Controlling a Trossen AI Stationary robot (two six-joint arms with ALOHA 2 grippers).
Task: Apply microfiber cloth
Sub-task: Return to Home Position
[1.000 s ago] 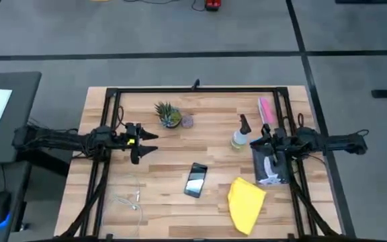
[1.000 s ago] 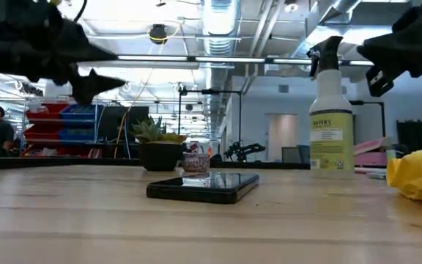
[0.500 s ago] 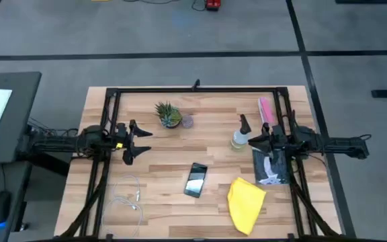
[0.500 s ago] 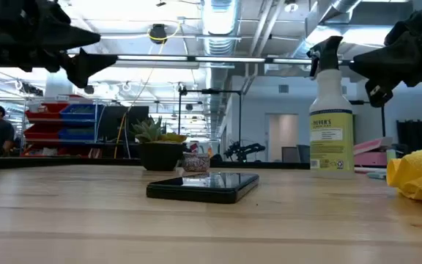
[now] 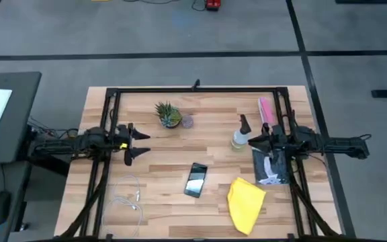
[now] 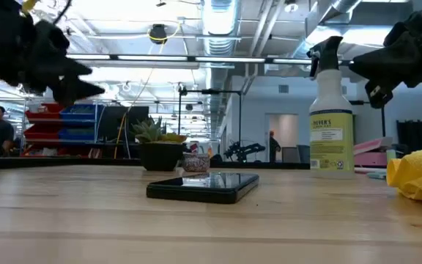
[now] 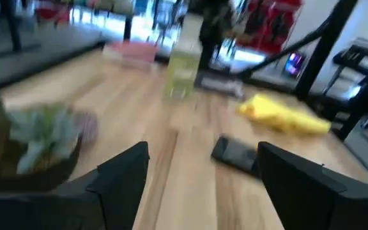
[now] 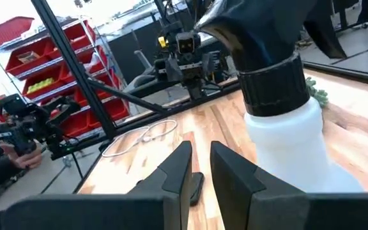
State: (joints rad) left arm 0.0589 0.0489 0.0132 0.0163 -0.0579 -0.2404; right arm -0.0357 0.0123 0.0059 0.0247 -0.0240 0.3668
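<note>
The yellow microfiber cloth (image 5: 246, 202) lies crumpled on the table near its front right; it also shows in the low view (image 6: 420, 174) and in the left wrist view (image 7: 283, 115). No gripper touches it. A black smartphone (image 5: 195, 179) lies flat to the cloth's left. My left gripper (image 5: 138, 144) hovers open over the table's left side, pointing right. My right gripper (image 5: 250, 140) hovers above the right side, just beside the spray bottle (image 5: 239, 138), its fingers (image 8: 177, 169) drawn together to a narrow slit with nothing between them.
The spray bottle (image 6: 331, 117) stands upright at mid right. A potted plant (image 5: 168, 114) and a small jar (image 5: 187, 122) stand at the back. A pink packet (image 5: 265, 109) lies at the far right, a dark box (image 5: 271, 168) below the right arm, and a white cable (image 5: 130, 198) at the front left.
My left gripper has drawn back toward the table's left edge and sunk a little. My right gripper has moved toward the table's left, closer to the spray bottle, and come down slightly. The cloth and the phone have stayed where they were.
</note>
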